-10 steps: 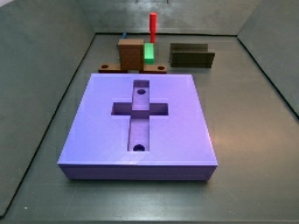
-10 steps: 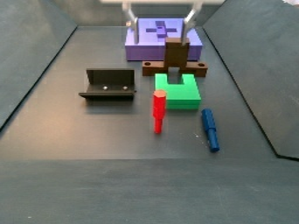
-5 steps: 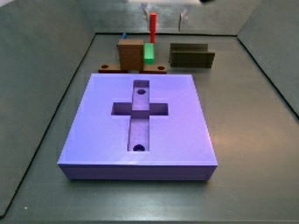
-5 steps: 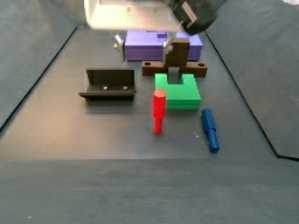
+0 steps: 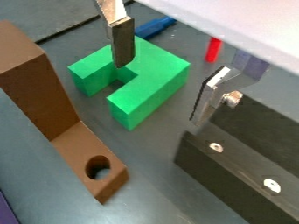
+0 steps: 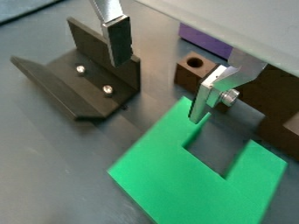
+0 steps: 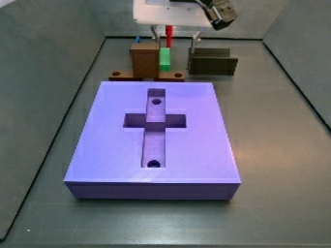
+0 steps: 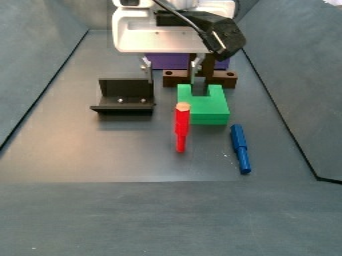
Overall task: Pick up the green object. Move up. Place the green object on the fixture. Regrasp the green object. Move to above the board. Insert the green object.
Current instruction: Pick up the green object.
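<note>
The green object is a bright green U-shaped block lying flat on the floor next to the brown upright block. It shows in both side views and in a wrist view. My gripper is open and empty, hovering above the green object's edge on the side toward the fixture. One finger hangs over the green object, the other over the floor by the fixture. The purple board lies beyond the brown block. In a side view the gripper hangs between the fixture and the green object.
A red rod stands upright in front of the green object. A blue rod lies on the floor beside it. The brown block's base plate has a round hole. Grey walls enclose the floor.
The gripper has come into view from above and moved down toward the green object and the fixture. The pieces on the floor have not moved.
</note>
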